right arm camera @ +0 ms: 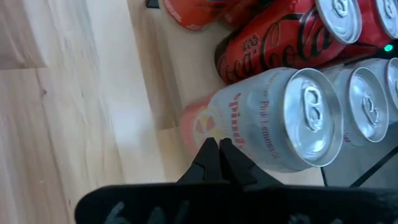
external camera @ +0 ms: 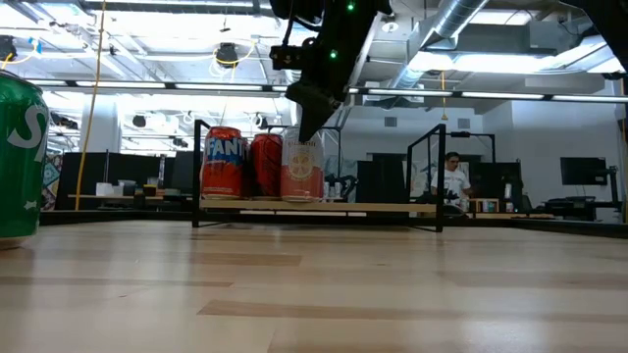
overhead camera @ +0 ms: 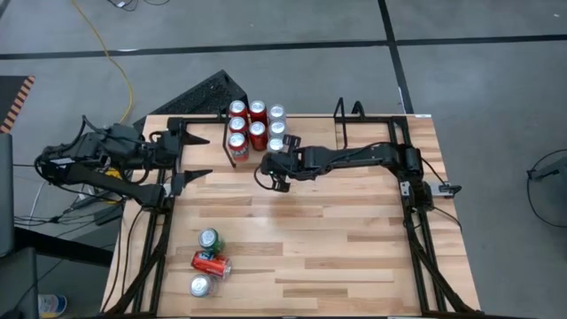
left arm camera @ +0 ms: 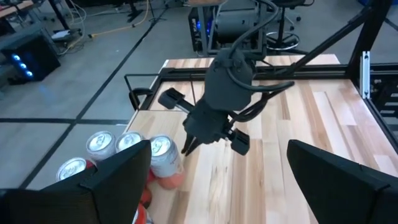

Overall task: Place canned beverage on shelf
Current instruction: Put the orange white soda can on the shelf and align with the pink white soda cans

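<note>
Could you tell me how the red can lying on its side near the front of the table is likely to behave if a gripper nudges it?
The red can lies on its side on smooth wood, so it would probably roll if pushed across its length. Its smooth rounded wall may slip between fingers. The upright green can and silver can stand close by, so a roll could knock them.

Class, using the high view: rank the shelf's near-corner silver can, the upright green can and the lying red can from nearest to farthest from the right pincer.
1. Silver can, on shelf beside right pincer.
2. Green can, front-left.
3. Red can, just beyond the green.
</note>
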`<state>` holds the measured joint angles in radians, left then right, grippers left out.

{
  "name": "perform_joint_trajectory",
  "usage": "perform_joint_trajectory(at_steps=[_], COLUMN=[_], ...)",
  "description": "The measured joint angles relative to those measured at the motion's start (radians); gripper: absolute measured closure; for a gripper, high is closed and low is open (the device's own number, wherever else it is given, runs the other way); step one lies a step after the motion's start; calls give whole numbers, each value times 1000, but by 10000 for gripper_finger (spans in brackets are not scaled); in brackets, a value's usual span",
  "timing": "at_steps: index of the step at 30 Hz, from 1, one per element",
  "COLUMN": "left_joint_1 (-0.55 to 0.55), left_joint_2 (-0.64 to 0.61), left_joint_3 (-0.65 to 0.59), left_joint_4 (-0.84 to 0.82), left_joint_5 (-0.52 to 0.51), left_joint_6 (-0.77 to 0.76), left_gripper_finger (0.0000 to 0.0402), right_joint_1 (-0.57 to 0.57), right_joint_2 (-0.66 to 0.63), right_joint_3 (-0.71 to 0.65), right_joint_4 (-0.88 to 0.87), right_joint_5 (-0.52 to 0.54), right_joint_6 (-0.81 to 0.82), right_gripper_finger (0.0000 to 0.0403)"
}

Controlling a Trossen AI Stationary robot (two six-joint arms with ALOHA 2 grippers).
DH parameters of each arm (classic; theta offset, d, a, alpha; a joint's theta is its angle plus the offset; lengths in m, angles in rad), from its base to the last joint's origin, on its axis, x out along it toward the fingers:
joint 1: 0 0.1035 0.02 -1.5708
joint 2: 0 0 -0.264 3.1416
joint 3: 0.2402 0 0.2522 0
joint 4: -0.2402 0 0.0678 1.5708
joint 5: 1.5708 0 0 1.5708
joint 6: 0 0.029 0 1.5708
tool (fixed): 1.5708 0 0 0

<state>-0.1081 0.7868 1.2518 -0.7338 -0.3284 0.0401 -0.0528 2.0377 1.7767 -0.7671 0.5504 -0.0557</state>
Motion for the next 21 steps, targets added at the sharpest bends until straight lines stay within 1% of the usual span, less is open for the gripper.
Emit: perform_joint_trajectory(at_steps=[14,21], left_joint_1=[0,0], left_joint_2=[0,0], left_joint_3=[0,0], left_joint_4=[-20,-20], left_joint_5=[0,0], left_joint_6=[-24,-32], left_gripper_finger=[42,42], right_joint_1=[-32,-34], right_joint_2=[0,0], right_joint_3=[0,0], right_joint_4=[-2,-49], right_joint_5=[8,29], right_joint_6=[3,3], right_gripper_finger=[403,403])
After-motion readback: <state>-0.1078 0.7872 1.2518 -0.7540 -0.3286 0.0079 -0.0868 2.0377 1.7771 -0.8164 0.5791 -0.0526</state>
